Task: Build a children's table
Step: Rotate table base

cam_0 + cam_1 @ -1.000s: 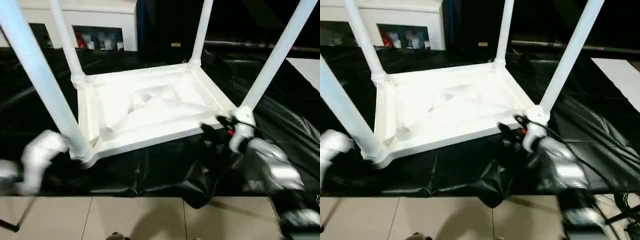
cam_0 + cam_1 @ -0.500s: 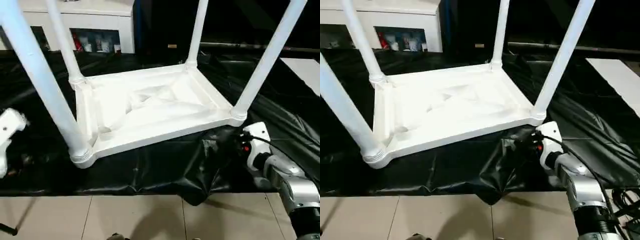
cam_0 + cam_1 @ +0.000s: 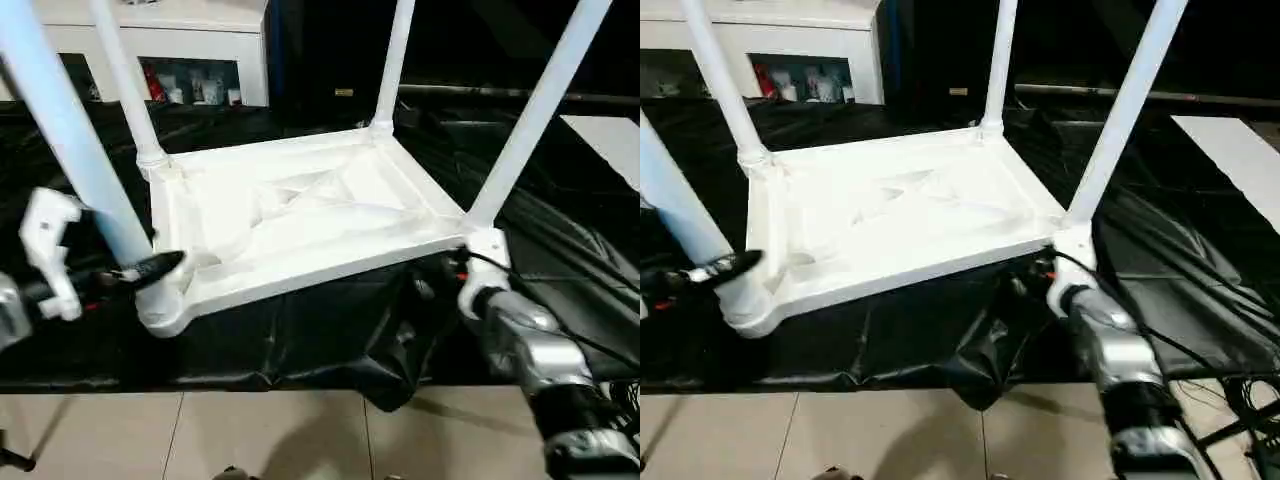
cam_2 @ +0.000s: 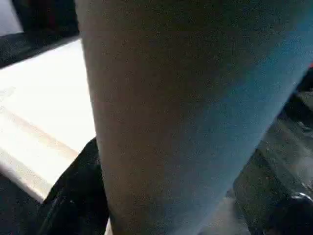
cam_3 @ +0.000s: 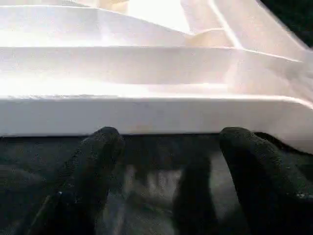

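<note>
Head views: the children's table (image 3: 300,215) lies upside down on a black sheet (image 3: 330,330), ribbed underside up, four legs pointing upward, its long axis running across and slightly away. All legs look seated, so the step is probably turning it upright, which calls for a firm grip on both sides.

Left wrist view: the near-left leg (image 4: 195,112) sits between the left hand's (image 3: 120,262) spread fingers; grip uncertain.

Right wrist view: the right hand (image 5: 168,161) gapes open just before the tabletop's edge.

Glaring white tabletop (image 3: 300,215), dim surroundings
</note>
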